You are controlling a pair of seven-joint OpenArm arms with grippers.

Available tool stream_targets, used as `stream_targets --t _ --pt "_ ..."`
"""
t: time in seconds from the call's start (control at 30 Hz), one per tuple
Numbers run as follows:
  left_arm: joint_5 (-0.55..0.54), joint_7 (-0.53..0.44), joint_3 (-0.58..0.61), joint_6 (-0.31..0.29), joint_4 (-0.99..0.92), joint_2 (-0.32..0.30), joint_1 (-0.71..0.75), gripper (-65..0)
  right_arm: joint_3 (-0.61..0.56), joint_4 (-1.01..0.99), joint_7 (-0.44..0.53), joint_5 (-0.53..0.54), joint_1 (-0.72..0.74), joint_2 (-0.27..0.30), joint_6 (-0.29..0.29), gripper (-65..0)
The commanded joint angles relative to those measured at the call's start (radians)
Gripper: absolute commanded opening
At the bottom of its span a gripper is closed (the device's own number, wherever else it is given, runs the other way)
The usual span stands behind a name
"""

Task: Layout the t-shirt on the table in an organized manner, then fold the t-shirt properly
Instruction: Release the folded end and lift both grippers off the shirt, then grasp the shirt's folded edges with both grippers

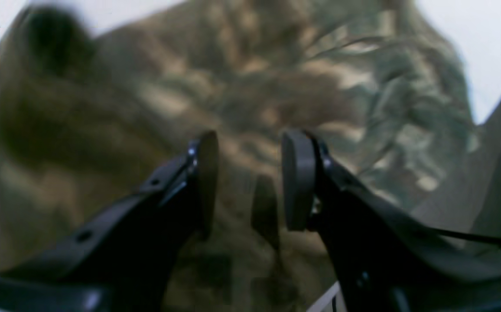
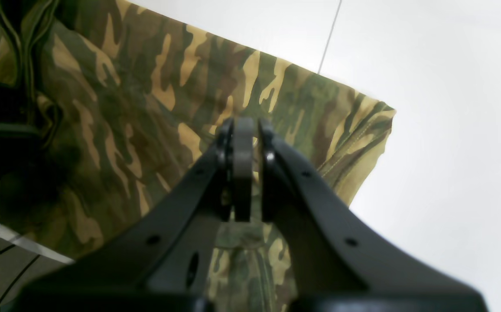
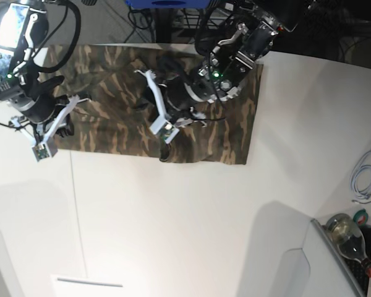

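Base view: white table (image 3: 191, 229), dark cable-strewn backdrop.

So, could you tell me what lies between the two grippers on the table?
In the base view, only t-shirt lies between the left gripper and the right gripper: a flat stretch of camouflage cloth.

Base view: high overhead, looking almost straight down on the white counter (image 3: 173, 216), far enough to take in both arms and the whole t-shirt (image 3: 111, 130).

Left wrist view: mounted behind the left gripper (image 1: 250, 182), looking along its fingers (image 1: 298, 180), very near the cloth, blurred.

Right wrist view: behind the right gripper (image 2: 245, 169), facing down past it, near, sharper.

All three share the camouflage shirt; the right wrist and base views also share the counter's dark seam (image 2: 329, 37).
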Motion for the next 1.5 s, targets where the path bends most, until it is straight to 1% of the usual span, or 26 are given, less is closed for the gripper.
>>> stream_targets --t 0.0,0.1,0.2,0.23,0.27,0.33,0.37,0.4,0.47,0.6,0.63,0.87,0.97,1.07,1.1,1.17,1.2,1.23,1.27,1.3,1.33,1.37,1.4,1.43,1.47 --pt "-0.012 -0.015 0.017 -0.004 0.023 0.006 -0.013 -41.0 0.001 0.013 0.02 0.011 0.009 0.006 0.004 -62.0" --pt "-0.012 -0.015 0.038 -0.004 0.046 0.007 -0.022 -41.1 0.001 0.013 0.02 0.011 0.009 0.006 0.004 -62.0" --pt "-0.007 -0.015 -0.005 -0.004 0.088 0.001 -0.016 -42.0 0.003 0.013 0.02 0.011 0.009 0.006 0.004 -62.0" --pt "-0.004 -0.015 -0.04 -0.004 0.1 -0.002 -0.01 -44.6 0.003 0.013 0.02 0.011 0.009 0.006 0.004 -62.0" --pt "-0.004 -0.015 -0.079 -0.004 0.105 -0.004 0.006 -48.9 0.003 0.013 0.02 0.011 0.008 0.006 0.004 -62.0" --pt "-0.002 -0.015 -0.177 -0.004 0.102 -0.001 0.021 -62.7 0.003 0.013 0.02 0.011 0.008 0.006 0.004 -62.0" --pt "-0.002 -0.015 -0.214 -0.004 0.095 0.001 0.021 -65.0 0.003 0.013 0.02 0.011 0.006 0.006 0.004 -62.0" --pt "-0.001 -0.015 -0.244 -0.004 0.082 0.002 0.019 -65.0 0.003 0.013 0.02 0.011 0.006 0.006 0.004 -62.0" --pt "-0.001 -0.015 -0.261 -0.004 0.049 0.004 0.001 -65.0 0.003 0.013 0.02 0.011 0.008 0.006 0.004 -62.0" --pt "-0.001 -0.017 -0.235 -0.004 -0.044 0.007 -0.071 -65.0 -0.005 0.013 0.02 0.011 0.011 0.006 0.004 -62.0" --pt "-0.001 -0.019 -0.221 -0.004 -0.072 0.016 -0.093 -65.0 -0.005 0.013 0.02 0.011 0.011 0.004 0.004 -62.0" --pt "-0.001 -0.02 -0.211 -0.004 -0.353 0.147 -0.226 -65.0 0.001 0.013 0.02 0.011 0.009 0.004 0.004 -62.0" --pt "-0.001 -0.022 -0.212 -0.004 -0.409 0.174 -0.252 -65.0 0.003 0.013 0.02 0.011 0.006 0.004 0.004 -62.0" --pt "-0.001 -0.022 -0.224 -0.004 -0.331 0.164 -0.234 -65.0 0.015 0.015 0.02 0.011 0.003 0.004 0.004 -62.0" --pt "-0.002 -0.022 -0.229 -0.004 -0.287 0.144 -0.215 -65.0 0.041 0.016 0.02 0.013 0.005 0.0 0.004 -62.0" --pt "-0.01 -0.02 -0.267 -0.004 -0.178 0.07 -0.169 -65.0 0.124 0.016 0.02 0.013 0.014 -0.045 0.004 -61.7" --pt "-0.01 -0.02 -0.29 -0.006 -0.13 0.038 -0.136 -65.0 0.176 0.019 0.02 0.013 0.026 -0.066 0.004 -60.5" --pt "-0.002 -0.022 -0.324 -0.006 -0.081 -0.004 -0.097 -65.0 0.23 0.016 0.02 0.013 0.04 -0.085 0.007 -57.3" --pt "-0.005 -0.022 -0.367 -0.007 -0.05 -0.04 -0.06 -65.0 0.271 0.011 0.017 0.013 0.049 -0.089 0.007 -52.2" --pt "-0.004 -0.025 -0.41 -0.009 -0.032 -0.073 -0.027 -65.0 0.301 0.002 0.003 0.013 0.058 -0.091 0.012 -46.5" --pt "-0.004 -0.04 -0.467 -0.01 -0.024 -0.103 0.009 -65.0 0.331 -0.015 -0.025 0.014 0.075 -0.089 0.03 -39.5" --pt "-0.007 -0.071 -0.524 -0.012 -0.024 -0.128 0.044 -65.0 0.354 -0.036 -0.054 0.016 0.092 -0.086 0.063 -32.9" --pt "-0.001 -0.114 -0.577 -0.013 -0.032 -0.157 0.079 -65.0 0.388 -0.068 -0.081 0.033 0.11 -0.085 0.109 -26.6" --pt "-0.001 -0.157 -0.617 -0.024 -0.047 -0.177 0.105 -65.0 0.43 -0.099 -0.104 0.059 0.129 -0.083 0.111 -21.0" --pt "-0.001 -0.203 -0.655 -0.052 -0.066 -0.202 0.13 -65.0 0.482 -0.137 -0.126 0.091 0.149 -0.072 0.111 -15.8"
